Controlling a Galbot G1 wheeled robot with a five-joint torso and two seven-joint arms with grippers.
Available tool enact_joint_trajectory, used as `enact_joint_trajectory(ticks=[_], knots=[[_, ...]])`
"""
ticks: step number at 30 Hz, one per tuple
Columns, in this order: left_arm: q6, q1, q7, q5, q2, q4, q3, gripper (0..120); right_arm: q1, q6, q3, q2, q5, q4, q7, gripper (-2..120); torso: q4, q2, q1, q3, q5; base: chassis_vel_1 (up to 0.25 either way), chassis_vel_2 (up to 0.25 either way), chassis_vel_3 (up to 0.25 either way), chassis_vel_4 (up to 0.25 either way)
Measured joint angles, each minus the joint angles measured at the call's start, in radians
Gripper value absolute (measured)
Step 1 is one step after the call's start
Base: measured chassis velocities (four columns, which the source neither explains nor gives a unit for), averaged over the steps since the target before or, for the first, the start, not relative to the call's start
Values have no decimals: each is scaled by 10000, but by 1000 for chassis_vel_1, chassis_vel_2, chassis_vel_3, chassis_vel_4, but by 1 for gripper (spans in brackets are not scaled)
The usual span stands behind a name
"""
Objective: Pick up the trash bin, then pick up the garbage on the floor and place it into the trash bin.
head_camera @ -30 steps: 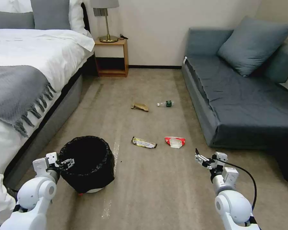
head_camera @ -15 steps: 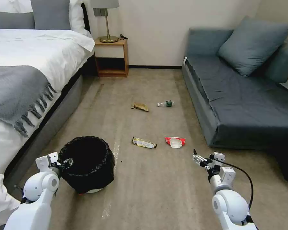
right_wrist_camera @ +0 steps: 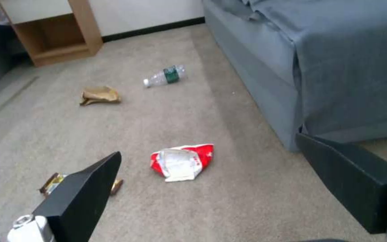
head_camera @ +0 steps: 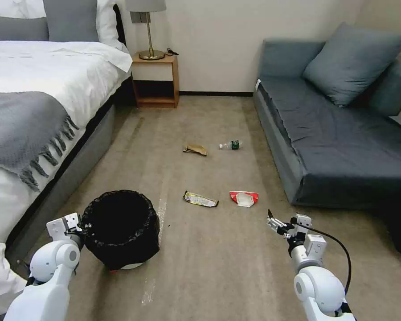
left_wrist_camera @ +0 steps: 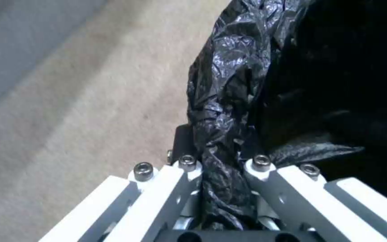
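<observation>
While the trash bin (head_camera: 120, 229) stands on the carpet (head_camera: 209, 267) beside the bed (head_camera: 31, 111), its black-lined rim is clamped between the fingers of the left gripper (head_camera: 79, 226), as is shown closely in the left wrist view, where the crinkled liner (left_wrist_camera: 220, 111) is pinched between the two fingers (left_wrist_camera: 265, 171). The right gripper (head_camera: 273, 221) is held above the floor with its fingers spread and nothing grasped. Ahead of it the red-and-white packet (head_camera: 243, 198) and the yellow-silver wrapper (head_camera: 200, 199) are seen lying near each other. Farther off, the brown paper bag (head_camera: 194, 149) and the clear bottle (head_camera: 230, 145) are found near the sofa (head_camera: 334, 133).
</observation>
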Motion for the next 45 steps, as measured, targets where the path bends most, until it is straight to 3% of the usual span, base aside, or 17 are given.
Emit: enact_joint_trajectory(ticks=[13,16,21,45], knots=[[-504,850,-51,1890,-148,-1897,-283,3,-43,15,-20,-37,367,295,-36,100,5,0,0,0,13,0,0,0,0],[-961,1213,-27,3038,-246,-2252,-350,3,-105,123,27,-97,460,387,-56,100,7,0,0,0,15,0,0,0,0],[-1629,1466,71,4194,-339,-2246,-372,3,-190,166,96,-112,540,428,-70,100,6,0,0,0,17,0,0,0,0],[-2749,1925,264,5293,-754,-2083,-334,3,-289,384,156,-61,683,381,-395,100,5,-1,0,0,15,0,0,0,0]])
